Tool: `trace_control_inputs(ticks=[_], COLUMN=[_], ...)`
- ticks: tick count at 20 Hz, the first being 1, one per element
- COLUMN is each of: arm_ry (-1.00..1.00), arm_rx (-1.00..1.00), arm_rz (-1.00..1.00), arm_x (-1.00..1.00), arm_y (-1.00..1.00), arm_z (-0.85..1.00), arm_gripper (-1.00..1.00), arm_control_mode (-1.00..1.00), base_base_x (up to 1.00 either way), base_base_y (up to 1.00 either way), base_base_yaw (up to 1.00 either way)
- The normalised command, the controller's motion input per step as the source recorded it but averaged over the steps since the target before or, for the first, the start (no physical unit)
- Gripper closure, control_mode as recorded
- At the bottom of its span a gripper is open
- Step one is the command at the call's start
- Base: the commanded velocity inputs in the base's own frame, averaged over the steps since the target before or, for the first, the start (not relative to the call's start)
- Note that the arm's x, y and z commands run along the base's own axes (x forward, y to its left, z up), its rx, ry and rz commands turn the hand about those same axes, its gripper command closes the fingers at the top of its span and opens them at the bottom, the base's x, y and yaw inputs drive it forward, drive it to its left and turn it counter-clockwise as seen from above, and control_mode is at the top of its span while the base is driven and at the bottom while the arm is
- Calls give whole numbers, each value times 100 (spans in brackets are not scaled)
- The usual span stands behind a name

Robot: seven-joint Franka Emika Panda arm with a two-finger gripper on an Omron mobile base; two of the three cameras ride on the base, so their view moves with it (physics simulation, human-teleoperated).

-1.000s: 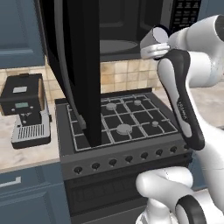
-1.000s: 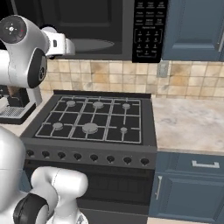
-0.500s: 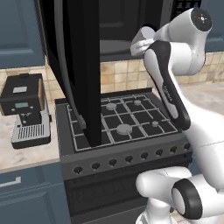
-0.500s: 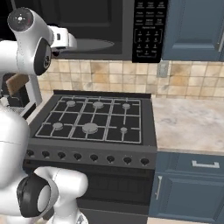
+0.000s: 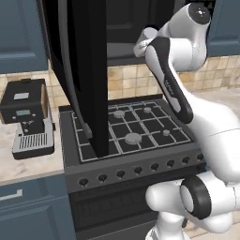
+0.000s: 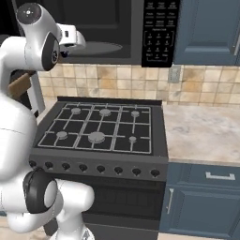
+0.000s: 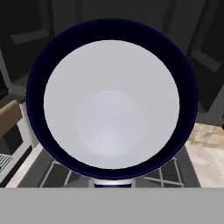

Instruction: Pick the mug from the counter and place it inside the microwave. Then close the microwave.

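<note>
Here the white arm [image 5: 171, 89] rises from the base, bends sharply at its elbow and reaches toward 11 o'clock in the left base view, its wrist at the mouth of the open microwave [image 6: 158, 33]. The gripper [image 6: 70, 40] is clenched on the mug [image 7: 111, 105], whose pale bowl and dark rim face the hand camera, held above the stove [image 6: 101, 131], the microwave door [image 5: 84, 70] hanging open at 9 o'clock.

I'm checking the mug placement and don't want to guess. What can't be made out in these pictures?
- Gripper fingertips: hand view, hidden behind the mug.
- Mug in the left base view: partly hidden by the arm's wrist.
- Microwave floor: right base view, partly blocked by the arm.
- Keypad labels: too small.
</note>
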Motion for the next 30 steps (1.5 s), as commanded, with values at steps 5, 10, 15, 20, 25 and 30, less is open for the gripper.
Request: trace_control_inputs(ticks=[5, 10, 15, 20, 25, 30], arm_ry=[6, 14, 13, 5, 0, 0], arm_rx=[-6, -9, -10, -5, 0, 0], arm_rz=[0, 0, 0, 0, 0, 0], arm_x=[29, 31, 33, 36, 27, 37], arm_y=[21, 29, 15, 6, 0, 0], arm_z=[0, 0, 12, 1, -2, -3], arm_gripper=[100, 100, 100, 100, 100, 100], arm_control_mode=[-100, -100, -100, -100, -100, -100], base_base_x=[0, 0, 0, 0, 0, 0], base_base_y=[0, 0, 0, 0, 0, 0], base_base_yaw=[0, 0, 0, 0, 0, 0])
